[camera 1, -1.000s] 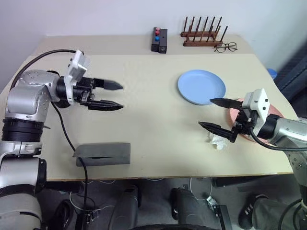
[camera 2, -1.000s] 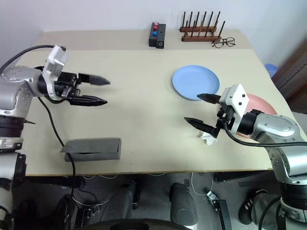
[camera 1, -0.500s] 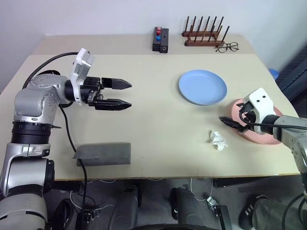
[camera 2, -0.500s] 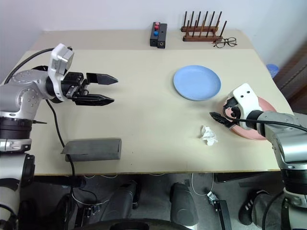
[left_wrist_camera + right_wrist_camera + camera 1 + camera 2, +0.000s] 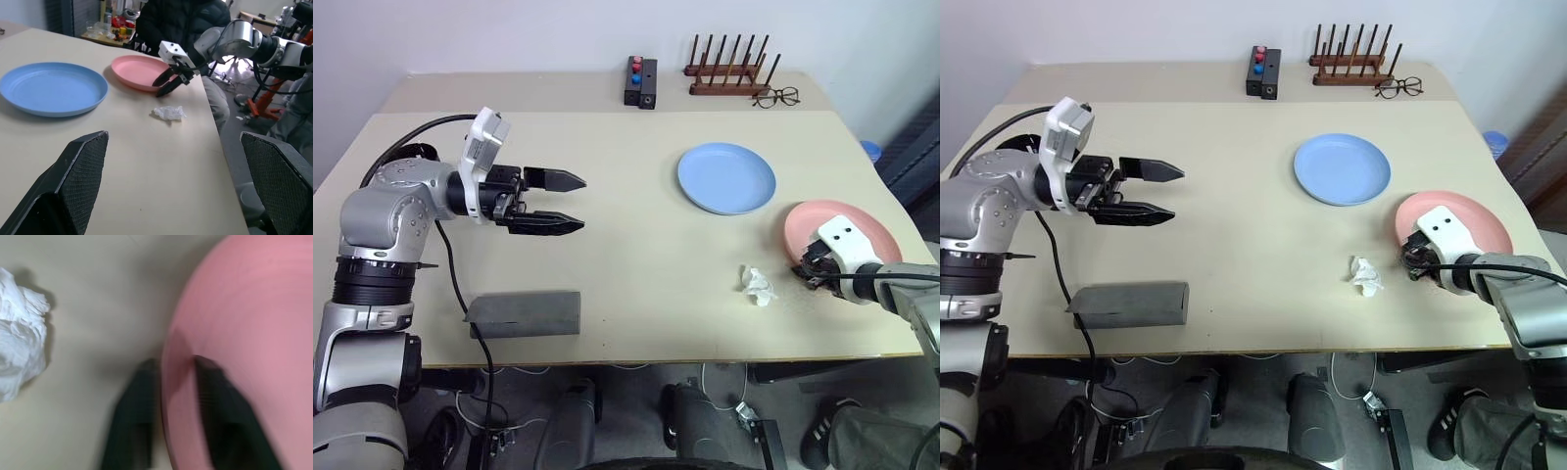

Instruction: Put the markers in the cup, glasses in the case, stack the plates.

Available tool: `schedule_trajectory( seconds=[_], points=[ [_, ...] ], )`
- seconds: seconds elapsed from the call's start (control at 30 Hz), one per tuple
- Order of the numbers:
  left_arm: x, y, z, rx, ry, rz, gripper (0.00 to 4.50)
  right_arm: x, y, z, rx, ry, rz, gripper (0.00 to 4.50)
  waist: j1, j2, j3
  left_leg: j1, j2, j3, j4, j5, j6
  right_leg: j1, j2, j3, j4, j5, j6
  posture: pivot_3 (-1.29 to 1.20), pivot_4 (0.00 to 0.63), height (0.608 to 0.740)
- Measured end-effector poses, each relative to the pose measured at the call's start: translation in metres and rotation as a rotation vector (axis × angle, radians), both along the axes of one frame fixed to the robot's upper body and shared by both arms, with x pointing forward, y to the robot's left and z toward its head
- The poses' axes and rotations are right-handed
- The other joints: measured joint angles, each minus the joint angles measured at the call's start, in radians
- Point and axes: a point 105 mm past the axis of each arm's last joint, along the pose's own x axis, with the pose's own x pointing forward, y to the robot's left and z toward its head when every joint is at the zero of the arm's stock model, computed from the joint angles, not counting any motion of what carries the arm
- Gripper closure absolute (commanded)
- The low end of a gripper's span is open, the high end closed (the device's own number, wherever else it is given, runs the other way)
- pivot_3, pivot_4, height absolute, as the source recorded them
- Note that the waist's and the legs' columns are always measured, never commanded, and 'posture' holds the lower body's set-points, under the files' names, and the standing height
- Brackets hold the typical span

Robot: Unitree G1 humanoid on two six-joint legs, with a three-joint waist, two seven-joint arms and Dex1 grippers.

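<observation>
Two plates sit right of centre in the head view: the blue plate [image 5: 725, 178] alone, the pink plate [image 5: 843, 236] lower right with the right gripper [image 5: 806, 273] clenched on its near rim. Left gripper [image 5: 570, 203] hangs released at left-centre; the grey case [image 5: 524, 313] lies lower left. Left wrist view shows crumpled paper [image 5: 168, 113] beside the pink plate. Right wrist view shows one finger [image 5: 215, 416] on the plate, the other outside its rim.
</observation>
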Motion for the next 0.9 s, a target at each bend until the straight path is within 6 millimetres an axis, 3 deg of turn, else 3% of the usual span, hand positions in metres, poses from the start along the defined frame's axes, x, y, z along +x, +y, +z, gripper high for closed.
schedule_trajectory(
  seconds=[0.13,0.33,0.43,0.6,0.73,0.9],
  points=[
    [0.000,0.001,0.002,-0.008,0.000,0.006,0.00,0.016,0.009,0.021,0.058,-0.096,0.003,4.46,-0.005,0.000,0.000,0.001,0.001,0.000,0.000,0.000,0.000,0.000,0.000,0.000,0.000,0.000,0.000,0.00,0.150,0.740],
    [0.003,0.005,0.004,-0.027,-0.007,0.049,0.00,0.048,0.024,0.075,0.038,-0.303,0.029,4.46,0.001,0.001,0.000,0.000,0.000,0.000,-0.001,0.000,0.000,-0.001,0.000,0.000,0.000,0.002,0.003,0.00,0.150,0.740],
    [0.012,0.003,0.007,-0.062,-0.050,0.111,0.00,0.063,0.042,0.098,0.075,-0.414,0.073,4.46,0.001,0.001,0.000,0.000,0.000,0.000,-0.001,0.000,0.000,-0.001,0.000,0.000,0.000,0.002,0.004,0.00,0.150,0.740],
    [0.026,0.006,0.010,-0.119,-0.127,0.255,0.00,0.084,0.079,0.089,0.151,-0.427,0.167,4.46,-0.001,0.001,0.000,0.000,0.000,0.000,-0.001,0.000,0.000,-0.001,0.000,0.000,0.000,0.003,0.005,0.00,0.150,0.740],
    [0.028,0.012,-0.001,-0.112,-0.108,0.310,0.00,0.096,0.097,0.078,0.173,-0.404,0.221,4.46,-0.003,0.001,0.000,0.000,0.000,0.000,-0.002,0.000,0.000,-0.001,0.001,0.000,0.000,0.003,0.006,0.00,0.150,0.740],
    [0.027,0.017,-0.001,-0.115,-0.133,0.357,0.00,0.108,0.110,0.060,0.145,-0.378,0.273,4.46,-0.001,0.001,0.000,0.000,0.000,0.000,-0.002,0.000,0.000,-0.001,0.001,0.001,0.000,0.003,0.006,0.00,0.150,0.740]
  ],
)
